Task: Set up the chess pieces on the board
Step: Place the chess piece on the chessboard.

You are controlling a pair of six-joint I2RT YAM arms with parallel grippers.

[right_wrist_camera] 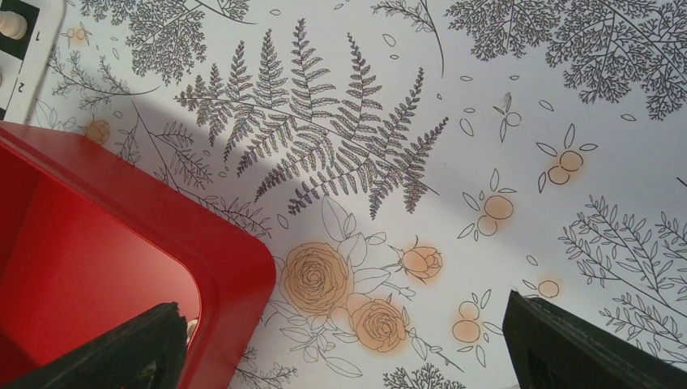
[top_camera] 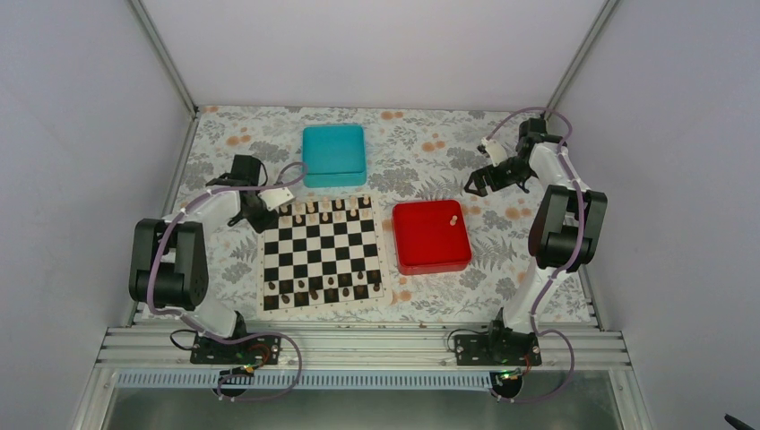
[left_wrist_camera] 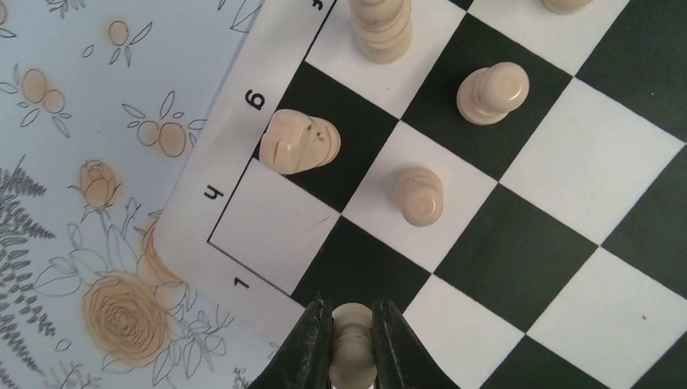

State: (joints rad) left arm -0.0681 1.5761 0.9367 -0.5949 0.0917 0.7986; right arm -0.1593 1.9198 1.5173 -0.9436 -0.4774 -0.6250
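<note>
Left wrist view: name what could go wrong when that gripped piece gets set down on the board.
1. The left claw is shut on a cream piece. The knight and a pawn stand close to the empty corner square, so the fingers could knock one over if they descend there.
2. That square sits at the edge of the board; an off-centre release might leave the piece tipped onto the tablecloth.

The board (top_camera: 323,255) is checkered black and white with a thin pale border. The chess pieces (left_wrist_camera: 420,194) are cream; the dark brown pieces (top_camera: 315,287) differ. The tray (top_camera: 435,266) is red and the box (top_camera: 333,154) teal. The table (right_wrist_camera: 486,121) is white, patterned with grey ferns and orange roses.
</note>
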